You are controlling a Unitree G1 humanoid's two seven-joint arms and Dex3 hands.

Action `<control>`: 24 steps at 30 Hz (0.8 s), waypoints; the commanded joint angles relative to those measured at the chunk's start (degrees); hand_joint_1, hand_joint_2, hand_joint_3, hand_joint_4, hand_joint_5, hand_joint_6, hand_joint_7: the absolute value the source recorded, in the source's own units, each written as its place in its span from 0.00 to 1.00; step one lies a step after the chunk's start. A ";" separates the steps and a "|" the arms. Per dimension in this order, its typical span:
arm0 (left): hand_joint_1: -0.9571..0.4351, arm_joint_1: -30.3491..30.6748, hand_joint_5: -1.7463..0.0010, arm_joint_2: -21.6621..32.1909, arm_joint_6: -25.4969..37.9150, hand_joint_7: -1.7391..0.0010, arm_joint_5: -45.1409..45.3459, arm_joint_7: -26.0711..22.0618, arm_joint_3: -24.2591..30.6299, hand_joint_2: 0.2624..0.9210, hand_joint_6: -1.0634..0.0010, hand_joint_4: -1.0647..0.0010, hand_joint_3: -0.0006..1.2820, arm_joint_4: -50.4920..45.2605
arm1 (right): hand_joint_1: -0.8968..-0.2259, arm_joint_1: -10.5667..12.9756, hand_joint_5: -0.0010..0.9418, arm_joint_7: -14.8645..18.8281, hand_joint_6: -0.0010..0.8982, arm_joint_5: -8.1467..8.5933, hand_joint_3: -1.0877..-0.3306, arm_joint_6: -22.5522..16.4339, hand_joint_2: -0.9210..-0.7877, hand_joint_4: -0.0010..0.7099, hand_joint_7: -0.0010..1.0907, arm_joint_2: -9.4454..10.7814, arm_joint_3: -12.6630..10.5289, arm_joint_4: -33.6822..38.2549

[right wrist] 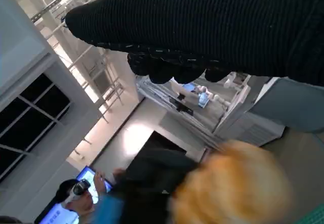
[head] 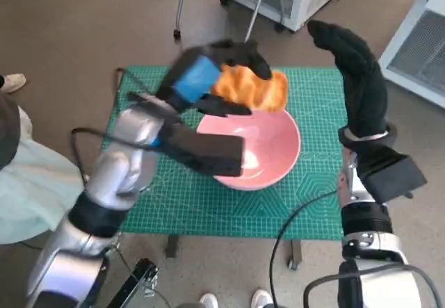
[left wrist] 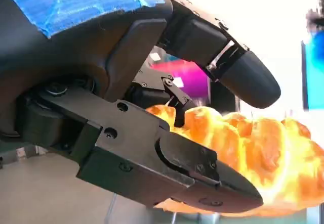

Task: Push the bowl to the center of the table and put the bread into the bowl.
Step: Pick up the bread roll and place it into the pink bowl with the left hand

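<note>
Left hand (head: pixel 208 78) pinches the croissant (head: pixel 254 89) above the pink bowl's (head: pixel 274 156) twelve o'clock rim; right hand (head: pixel 354 65) raised, fingers pressed together

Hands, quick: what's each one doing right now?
Left hand: holding the bread above the bowl.
Right hand: open, holding nothing.

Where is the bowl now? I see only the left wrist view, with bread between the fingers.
Observer: The pink bowl sits near the middle of the green mat, under the left robot hand.
Operator: Is the bread above it?
Observer: The bread hangs over the bowl's far rim, not inside yet.
Operator: And the other arm?
Observer: The right robot hand is raised beside the bowl, holding nothing.
</note>
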 commanded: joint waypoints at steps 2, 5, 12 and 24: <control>0.69 -2.55 0.30 -2.28 -1.39 0.32 1.94 0.36 -3.60 0.88 0.48 0.32 0.18 6.96 | 0.43 2.13 0.01 0.52 0.00 0.48 0.45 0.44 0.00 0.40 0.65 -0.83 -0.29 -0.65; 0.69 -3.12 0.29 -2.94 -2.66 0.33 3.20 1.29 -5.65 0.95 0.48 0.33 0.12 11.08 | 0.44 2.48 0.01 0.32 0.00 0.41 0.45 0.38 0.00 0.40 0.64 -1.09 -0.33 -0.95; 0.69 -2.88 0.34 -3.05 -5.75 0.30 2.71 1.28 -7.46 0.99 0.47 0.32 0.07 16.87 | 0.43 3.23 0.01 -0.94 0.00 -0.20 0.46 0.55 0.00 0.41 0.64 -1.43 -0.56 -1.68; 0.62 -2.10 0.96 -0.25 -1.23 0.95 -3.44 -27.36 -6.68 0.84 0.97 0.97 0.04 10.52 | 0.41 3.78 0.02 -3.13 0.00 -1.75 0.46 0.71 0.00 0.42 0.65 -1.73 -0.33 -2.39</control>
